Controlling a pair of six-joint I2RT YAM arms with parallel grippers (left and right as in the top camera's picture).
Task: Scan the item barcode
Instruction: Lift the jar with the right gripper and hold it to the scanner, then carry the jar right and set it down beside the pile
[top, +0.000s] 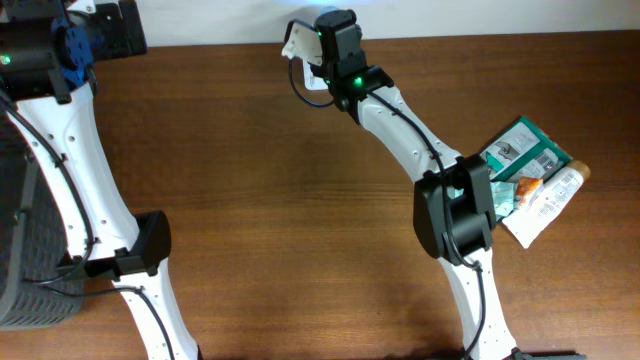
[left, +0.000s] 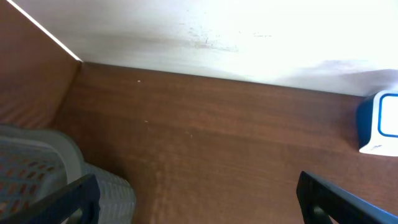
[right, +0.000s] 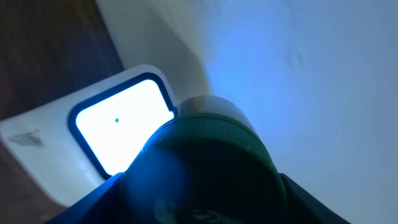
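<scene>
In the right wrist view a dark green round-topped item (right: 211, 149) fills the space between my right gripper's (right: 208, 198) fingers, which press on both of its sides. It is held close to the white barcode scanner (right: 118, 124), whose window glows bright and throws blue light. From overhead the right gripper (top: 335, 48) sits at the table's far edge, right beside the scanner (top: 299, 42), and the item is hidden under it. My left gripper (left: 199, 200) stands wide open over bare wood at the far left (top: 100, 30), holding nothing.
A grey mesh basket (left: 37, 168) stands at the left edge (top: 20, 240). At the right lie a green packet (top: 525, 150), a white tube (top: 552, 198) and an orange sachet (top: 527, 187). A white wall runs along the back.
</scene>
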